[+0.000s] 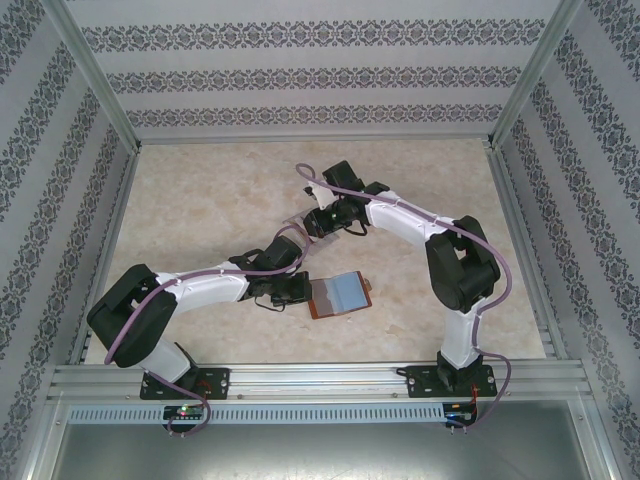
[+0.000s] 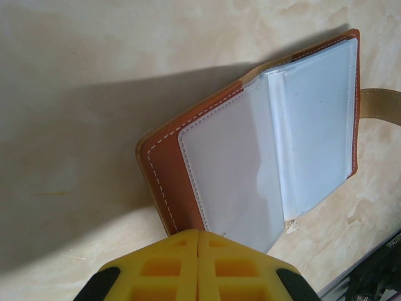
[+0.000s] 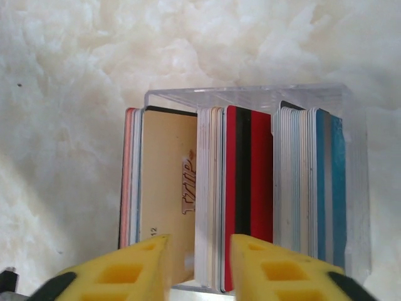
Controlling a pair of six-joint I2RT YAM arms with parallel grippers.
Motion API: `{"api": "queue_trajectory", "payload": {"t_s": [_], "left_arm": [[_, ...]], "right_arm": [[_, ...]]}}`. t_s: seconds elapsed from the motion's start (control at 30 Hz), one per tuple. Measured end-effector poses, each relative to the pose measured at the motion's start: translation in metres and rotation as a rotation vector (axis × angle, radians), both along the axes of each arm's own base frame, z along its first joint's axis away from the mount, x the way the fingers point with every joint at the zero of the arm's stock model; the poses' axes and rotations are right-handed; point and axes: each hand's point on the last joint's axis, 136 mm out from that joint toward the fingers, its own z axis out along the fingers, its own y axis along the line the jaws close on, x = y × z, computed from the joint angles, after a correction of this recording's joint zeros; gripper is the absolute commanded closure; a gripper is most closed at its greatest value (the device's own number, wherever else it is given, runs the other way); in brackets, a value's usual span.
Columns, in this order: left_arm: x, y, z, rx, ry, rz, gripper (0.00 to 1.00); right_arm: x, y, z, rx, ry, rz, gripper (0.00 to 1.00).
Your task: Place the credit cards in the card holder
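While the left tool [image 2: 198, 241] sat clenched at an open orange-brown leather card holder [image 2: 166, 169], the right tool [image 3: 199, 244] hung released over upright plastic credit cards [image 3: 249, 175].

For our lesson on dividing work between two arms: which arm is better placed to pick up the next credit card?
Right. The right gripper hangs open above the credit cards standing in the clear tray; the left gripper is shut on the open card holder at its edge, so it is occupied.
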Motion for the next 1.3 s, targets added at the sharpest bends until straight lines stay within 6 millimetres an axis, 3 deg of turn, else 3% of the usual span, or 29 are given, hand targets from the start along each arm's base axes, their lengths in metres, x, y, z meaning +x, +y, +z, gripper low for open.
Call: {"api": "queue_trajectory", "payload": {"t_s": [0.2, 0.4, 0.7, 1.3], "left_arm": [[0.000, 0.000, 0.000, 0.001, -0.001, -0.002, 0.93], [0.000, 0.000, 0.000, 0.001, -0.002, -0.003, 0.93], [0.000, 0.000, 0.000, 0.001, -0.002, -0.003, 0.93], [0.000, 0.000, 0.000, 0.001, -0.001, -0.002, 0.93]], "right_arm": [[0.000, 0.000, -0.006, -0.008, 0.014, -0.008, 0.57], [0.002, 0.005, -0.027, -0.022, 0.064, -0.020, 0.57], [-0.003, 0.017, -0.019, 0.079, 0.123, -0.010, 0.68], [-0.005, 0.017, -0.018, 0.120, 0.157, -0.011, 0.88]]}}
